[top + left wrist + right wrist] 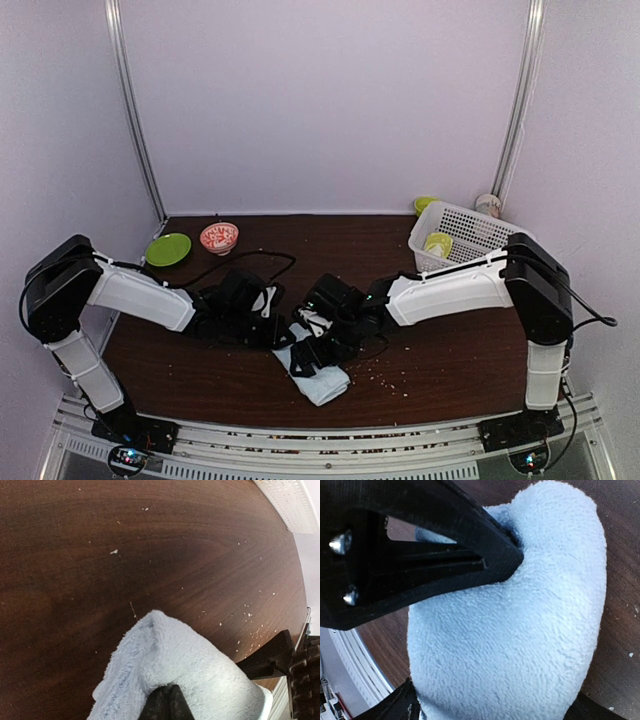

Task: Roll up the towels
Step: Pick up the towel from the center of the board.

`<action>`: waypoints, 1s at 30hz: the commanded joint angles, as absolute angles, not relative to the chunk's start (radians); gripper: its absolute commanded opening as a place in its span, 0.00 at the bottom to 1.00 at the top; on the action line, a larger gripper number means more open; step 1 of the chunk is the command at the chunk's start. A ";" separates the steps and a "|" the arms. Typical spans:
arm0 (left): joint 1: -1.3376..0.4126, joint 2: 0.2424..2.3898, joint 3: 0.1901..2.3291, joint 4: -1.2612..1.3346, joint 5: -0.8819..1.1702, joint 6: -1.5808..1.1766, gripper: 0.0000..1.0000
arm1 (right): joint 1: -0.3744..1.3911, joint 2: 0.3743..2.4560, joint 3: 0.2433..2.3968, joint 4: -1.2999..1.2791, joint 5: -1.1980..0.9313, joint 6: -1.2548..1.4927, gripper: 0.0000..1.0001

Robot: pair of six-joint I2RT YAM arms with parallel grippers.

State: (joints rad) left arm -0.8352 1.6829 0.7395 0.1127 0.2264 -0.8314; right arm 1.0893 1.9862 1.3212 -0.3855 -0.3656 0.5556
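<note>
top: blue towel [320, 380] half under left arm [140, 295] and right arm [450, 288], fingertips hidden | left wrist: towel cut by bottom edge, basket [292, 502] corner only | right wrist: upper finger [420, 555] cut by top edge, towel cropped below

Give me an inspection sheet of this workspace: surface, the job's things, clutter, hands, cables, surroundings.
Surface: dark wood table, crumbs scattered.
Job's things: pale blue towel bunched near the centre front; second towel not seen.
Clutter: green plate, patterned bowl, white basket holding a yellow-green cup.
Hands: right hand pinching the towel; left hand at the towel, grip unclear.
Cables: black cables looped along the arms.
Surroundings: pale walls, metal posts.
</note>
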 commanded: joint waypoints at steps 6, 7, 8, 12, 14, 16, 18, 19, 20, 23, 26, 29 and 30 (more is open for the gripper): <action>-0.842 1.717 0.706 -0.023 0.173 -0.833 0.04 | 1.149 2.110 1.433 -0.621 -0.148 0.563 0.89; -0.842 1.715 0.705 -0.023 0.173 -0.834 0.04 | 1.154 2.120 1.436 -0.626 -0.141 0.569 0.89; -0.843 1.713 0.704 -0.023 0.174 -0.835 0.04 | 1.160 2.130 1.437 -0.630 -0.134 0.580 0.88; -0.844 1.703 0.699 -0.025 0.175 -0.835 0.04 | 1.178 2.167 1.446 -0.652 -0.095 0.599 0.86; -0.844 1.697 0.697 -0.026 0.178 -0.836 0.04 | 1.185 2.184 1.450 -0.659 -0.083 0.603 0.83; -0.845 1.689 0.694 -0.026 0.180 -0.839 0.04 | 1.188 2.210 1.457 -0.668 -0.079 0.603 0.78; -0.845 1.672 0.691 -0.026 0.184 -0.844 0.05 | 1.190 2.237 1.463 -0.680 -0.080 0.603 0.70; -0.845 1.661 0.688 -0.027 0.187 -0.846 0.05 | 1.190 2.248 1.466 -0.682 -0.084 0.603 0.67; -0.846 1.651 0.685 -0.030 0.189 -0.849 0.07 | 1.192 2.258 1.467 -0.685 -0.085 0.605 0.64; -0.845 1.610 0.677 -0.048 0.190 -0.853 0.11 | 1.196 2.287 1.478 -0.697 -0.083 0.604 0.53; -0.845 1.559 0.674 -0.087 0.179 -0.848 0.18 | 1.200 2.313 1.489 -0.715 -0.081 0.602 0.46; -0.845 1.503 0.670 -0.124 0.167 -0.840 0.29 | 1.210 2.321 1.492 -0.726 -0.074 0.600 0.38; -0.845 1.485 0.673 -0.138 0.162 -0.838 0.33 | 1.212 2.320 1.491 -0.728 -0.073 0.600 0.35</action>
